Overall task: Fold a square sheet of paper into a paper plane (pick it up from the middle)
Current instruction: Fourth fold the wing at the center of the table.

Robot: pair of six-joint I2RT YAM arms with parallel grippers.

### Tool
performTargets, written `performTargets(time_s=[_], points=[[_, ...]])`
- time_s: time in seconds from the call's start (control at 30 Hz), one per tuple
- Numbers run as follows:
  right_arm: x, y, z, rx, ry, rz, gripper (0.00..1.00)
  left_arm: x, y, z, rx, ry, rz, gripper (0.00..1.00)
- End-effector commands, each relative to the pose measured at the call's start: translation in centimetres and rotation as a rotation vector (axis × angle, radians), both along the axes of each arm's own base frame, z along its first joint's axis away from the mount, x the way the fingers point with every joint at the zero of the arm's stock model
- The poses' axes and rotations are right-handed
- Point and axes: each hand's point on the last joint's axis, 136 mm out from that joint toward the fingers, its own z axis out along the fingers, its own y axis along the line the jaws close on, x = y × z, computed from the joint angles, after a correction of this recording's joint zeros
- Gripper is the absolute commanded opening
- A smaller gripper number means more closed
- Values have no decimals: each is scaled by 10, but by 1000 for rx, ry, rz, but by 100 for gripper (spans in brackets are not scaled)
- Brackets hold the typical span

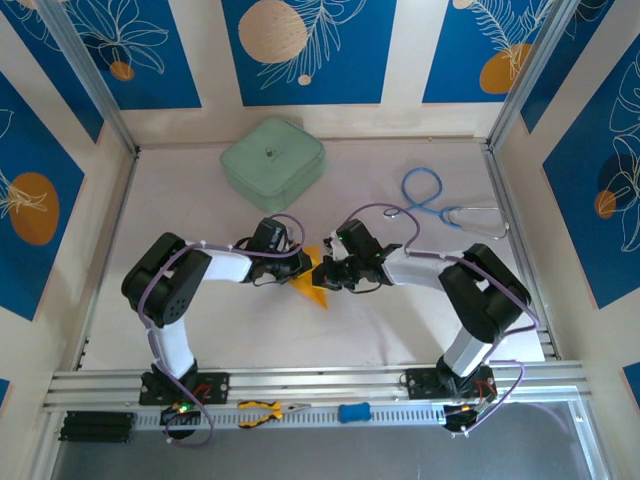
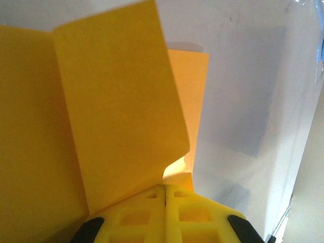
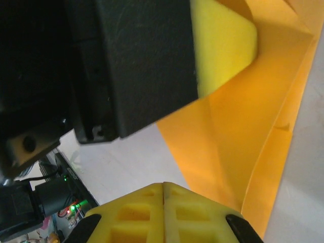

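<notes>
The square sheet of paper (image 1: 312, 283) is bright orange-yellow and partly folded, at mid-table between the two grippers. My left gripper (image 1: 298, 264) comes in from the left. In the left wrist view the left gripper (image 2: 165, 186) is shut, and the paper (image 2: 116, 101) rises from its jaw tips as a creased flap. My right gripper (image 1: 330, 272) faces it from the right. In the right wrist view the right gripper (image 3: 163, 184) is shut, its tip over white table beside the paper (image 3: 253, 116). The left arm's yellow finger (image 3: 223, 45) rests against the sheet there.
A mint-green rounded case (image 1: 272, 163) sits at the back of the table. A blue looped cord (image 1: 425, 192) and a grey wire (image 1: 480, 218) lie back right. Yellow-handled pliers (image 1: 262, 411) and a blue item (image 1: 353, 411) rest on the front rail.
</notes>
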Motion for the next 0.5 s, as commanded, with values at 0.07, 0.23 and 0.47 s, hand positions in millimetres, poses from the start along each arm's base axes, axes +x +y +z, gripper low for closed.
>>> performTargets(time_s=[0.07, 0.23, 0.47], points=[[1, 8, -3, 7, 27, 22, 8, -14, 19, -33, 106, 77, 35, 0], [-6, 4, -17, -33, 56, 30, 8, -14, 19, -33, 105, 77, 36, 0], [-24, -8, -37, -86, 97, 36, 8, -14, 20, -33, 109, 77, 38, 0]])
